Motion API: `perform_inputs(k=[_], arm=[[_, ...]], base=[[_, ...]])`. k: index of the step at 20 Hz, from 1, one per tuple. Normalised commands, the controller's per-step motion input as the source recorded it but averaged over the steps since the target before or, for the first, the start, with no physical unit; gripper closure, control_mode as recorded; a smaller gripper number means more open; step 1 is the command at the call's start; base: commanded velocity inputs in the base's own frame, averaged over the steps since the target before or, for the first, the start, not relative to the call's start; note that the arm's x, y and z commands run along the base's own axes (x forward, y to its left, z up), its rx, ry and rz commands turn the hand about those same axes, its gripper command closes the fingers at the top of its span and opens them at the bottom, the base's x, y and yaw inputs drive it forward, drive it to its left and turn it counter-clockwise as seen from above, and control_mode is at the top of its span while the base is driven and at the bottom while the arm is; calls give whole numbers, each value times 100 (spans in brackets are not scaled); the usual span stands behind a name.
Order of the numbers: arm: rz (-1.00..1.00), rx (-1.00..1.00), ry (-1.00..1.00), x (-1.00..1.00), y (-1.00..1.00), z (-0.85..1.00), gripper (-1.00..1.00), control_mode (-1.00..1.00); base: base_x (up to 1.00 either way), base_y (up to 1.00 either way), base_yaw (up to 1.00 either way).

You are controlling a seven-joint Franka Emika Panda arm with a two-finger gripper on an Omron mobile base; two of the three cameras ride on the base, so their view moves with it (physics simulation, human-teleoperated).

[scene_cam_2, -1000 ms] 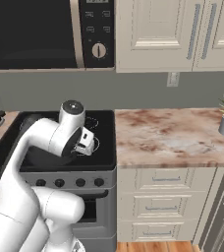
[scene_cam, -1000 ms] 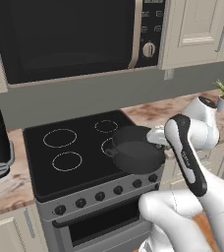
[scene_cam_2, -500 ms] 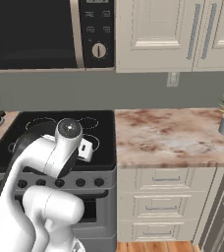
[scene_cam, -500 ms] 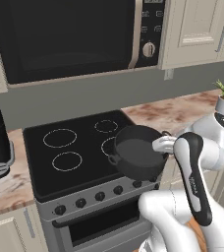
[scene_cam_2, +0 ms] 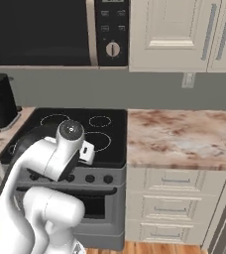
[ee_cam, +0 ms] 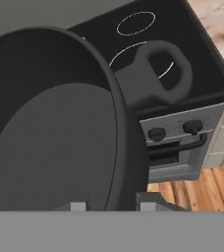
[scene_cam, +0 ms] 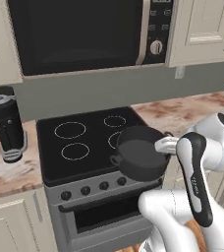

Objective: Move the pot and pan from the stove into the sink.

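While end effector [ee_cam: 106, 206] pinches pot [scene_cam: 139, 158] rim | over stove [scene_cam: 79, 142] front edge

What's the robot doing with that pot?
The robot's tool is clamped on the rim of the dark grey pot and holds it up in the air, tilted, over the front right of the stove. The pot looks empty.

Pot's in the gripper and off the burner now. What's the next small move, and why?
Probably keep the grip and carry the pot clear of the stove toward the sink. The gripper is shut on the pot's rim, and the pot hangs above the stove's front edge, over the knobs, so it is already lifted free.
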Motion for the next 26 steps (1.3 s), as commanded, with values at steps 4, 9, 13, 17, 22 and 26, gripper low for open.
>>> perform_inputs(k=[4, 9, 13, 17, 22, 26], arm=[[0, 0, 0, 0, 0, 0, 100, 100], [0, 0, 0, 0, 0, 0, 100, 100], [0, 0, 0, 0, 0, 0, 100, 100], [0, 0, 0, 0, 0, 0, 100, 100], [0, 0, 0, 0, 0, 0, 100, 100], [0, 0, 0, 0, 0, 0, 100, 100]], base=[[-22, 0, 46], [-16, 0, 48], [-16, 0, 48], [-11, 0, 50], [-7, 0, 50], [-8, 0, 50]])
